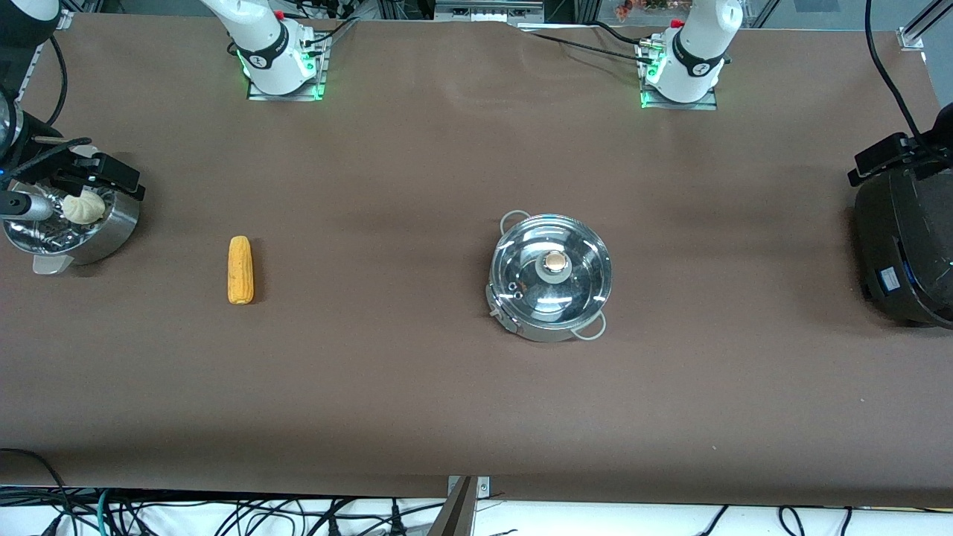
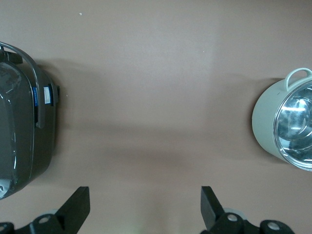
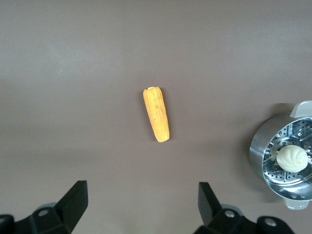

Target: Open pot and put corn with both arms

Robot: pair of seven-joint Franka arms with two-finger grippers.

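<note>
The steel pot [image 1: 551, 279] stands mid-table with its glass lid [image 1: 577, 260] on and the round knob [image 1: 555, 262] on top; the left wrist view catches its side [image 2: 265, 117]. Toward the right arm's end, the yellow corn [image 1: 240, 269] lies flat on the brown cloth and also shows in the right wrist view [image 3: 156, 114]. High over bare cloth between the cooker and the pot, my left gripper [image 2: 145, 200] is open and holds nothing. My right gripper [image 3: 143, 197] hangs high, open and holding nothing, and the corn lies on the cloth ahead of its fingers.
A perforated steamer bowl [image 1: 112, 227] with a white bun [image 1: 83, 208] sits at the right arm's end of the table. A big black cooker [image 1: 904, 246] sits at the left arm's end. The arm bases [image 1: 279, 56] [image 1: 685, 63] stand along the table's top edge.
</note>
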